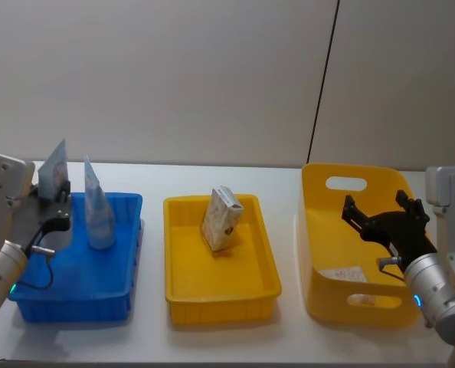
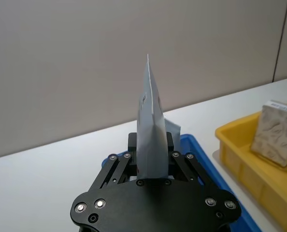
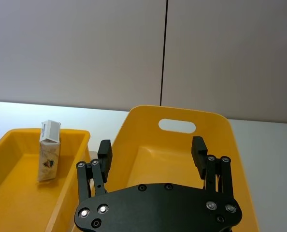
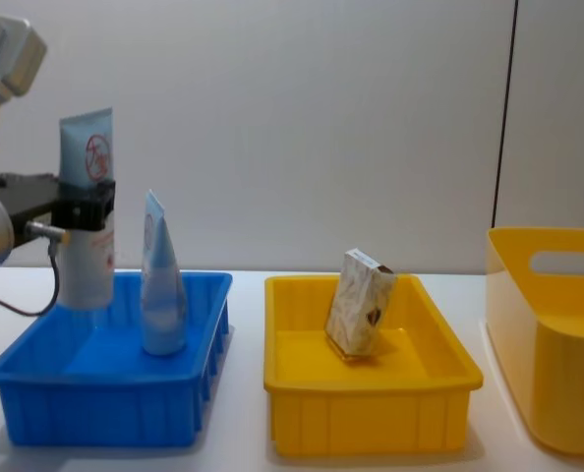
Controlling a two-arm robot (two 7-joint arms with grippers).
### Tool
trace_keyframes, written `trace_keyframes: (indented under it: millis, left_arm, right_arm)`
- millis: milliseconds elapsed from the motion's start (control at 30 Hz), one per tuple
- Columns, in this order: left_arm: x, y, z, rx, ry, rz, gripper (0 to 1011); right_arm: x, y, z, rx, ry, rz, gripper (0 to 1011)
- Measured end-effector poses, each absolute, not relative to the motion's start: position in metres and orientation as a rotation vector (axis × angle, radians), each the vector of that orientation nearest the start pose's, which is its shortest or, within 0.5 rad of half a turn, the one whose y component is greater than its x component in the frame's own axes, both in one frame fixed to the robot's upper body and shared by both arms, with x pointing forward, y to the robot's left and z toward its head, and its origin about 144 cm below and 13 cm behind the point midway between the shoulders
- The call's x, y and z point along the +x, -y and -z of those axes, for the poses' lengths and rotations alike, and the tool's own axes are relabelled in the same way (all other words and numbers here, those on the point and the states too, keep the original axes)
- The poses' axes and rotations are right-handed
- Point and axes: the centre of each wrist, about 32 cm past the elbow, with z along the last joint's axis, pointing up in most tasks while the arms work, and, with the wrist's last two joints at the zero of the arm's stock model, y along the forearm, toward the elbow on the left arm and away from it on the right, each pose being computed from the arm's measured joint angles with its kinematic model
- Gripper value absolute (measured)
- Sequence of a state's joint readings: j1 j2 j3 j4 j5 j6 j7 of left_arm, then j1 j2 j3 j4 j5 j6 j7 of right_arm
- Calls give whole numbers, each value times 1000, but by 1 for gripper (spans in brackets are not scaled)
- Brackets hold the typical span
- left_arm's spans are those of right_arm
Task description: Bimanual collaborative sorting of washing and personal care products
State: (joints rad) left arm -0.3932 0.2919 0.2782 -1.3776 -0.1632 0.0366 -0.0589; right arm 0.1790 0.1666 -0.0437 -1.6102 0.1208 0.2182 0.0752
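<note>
White table [image 1: 212, 178]: blue bin [image 1: 70, 305], yellow tray [image 1: 221, 305], tall yellow bin [image 1: 319, 230], L-R.

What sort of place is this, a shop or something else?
Likely a robot lab bench: a white table against a plain wall, a blue bin and two yellow bins in a row, and the left gripper holding a squeeze tube.

Looks like a robot test lab. Plain grey wall [image 1: 174, 77] with one thin dark line [image 1: 323, 84] down it, a white table [image 1: 227, 341] in front, and on the table three plastic boxes in a neat row: a blue tray [image 1: 74, 310], a yellow tray [image 1: 220, 307] and a deep yellow tub [image 1: 323, 253]. Black metal left gripper [image 4: 81, 211] and right gripper [image 3: 151, 150] on grey robot arms [image 1: 442, 291] at the two ends.
</note>
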Motion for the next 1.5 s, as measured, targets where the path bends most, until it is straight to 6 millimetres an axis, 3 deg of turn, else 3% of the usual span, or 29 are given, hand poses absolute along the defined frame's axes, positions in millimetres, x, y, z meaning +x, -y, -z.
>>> trace_keyframes:
  millis: [667, 1500]
  left_arm:
    - [552, -235, -1242, -39, 276, -1081, 253]
    - [568, -173, -1258, -97, 303, -818, 253]
  right_arm:
    - [505, 261, -1217, -48, 35, 1456, 1004]
    - [505, 261, -1217, -48, 35, 1456, 1004]
